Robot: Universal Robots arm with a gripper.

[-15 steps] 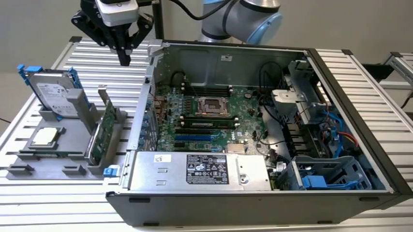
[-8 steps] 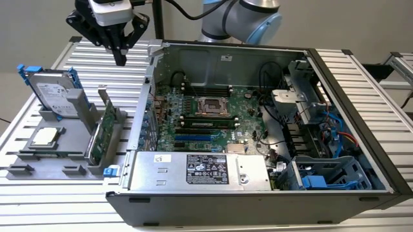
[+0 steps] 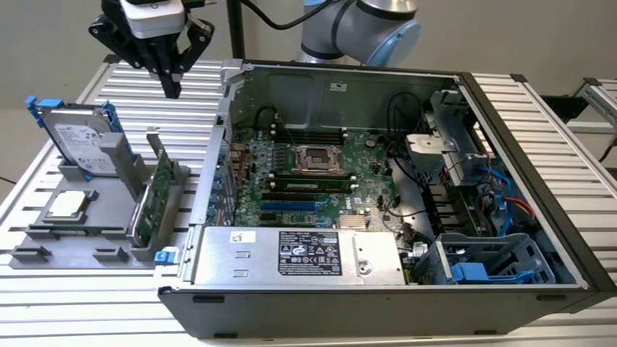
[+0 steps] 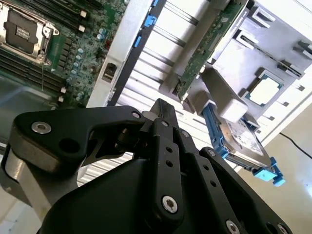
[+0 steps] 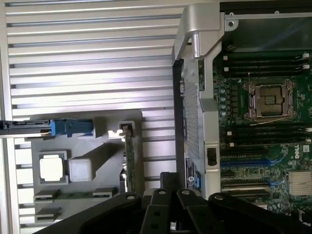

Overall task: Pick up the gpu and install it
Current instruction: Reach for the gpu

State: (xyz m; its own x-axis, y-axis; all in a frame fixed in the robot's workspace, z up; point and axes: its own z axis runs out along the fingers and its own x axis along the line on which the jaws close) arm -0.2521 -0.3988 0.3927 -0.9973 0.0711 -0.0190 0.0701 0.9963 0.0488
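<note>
Slatted bench [image 3: 87,311]: the gpu [image 3: 152,194] stands on edge in its grey holder [image 3: 106,217] beside the open computer case [image 3: 386,311], not installed. Gripper [image 3: 172,85] hangs above it, closed up and empty; pick-up not yet made.

Green gpu [image 3: 152,201] board, black end effector [image 3: 172,90], silver hard drive [image 3: 85,141] — blue-framed — and a white, ribbed table [image 3: 77,311]

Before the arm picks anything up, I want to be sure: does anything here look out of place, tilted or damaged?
Nothing stands out. The gpu stands on edge in the grey holder, beside the hard drive and CPU chip. The gripper hangs above the holder, jaws shut and empty.
</note>
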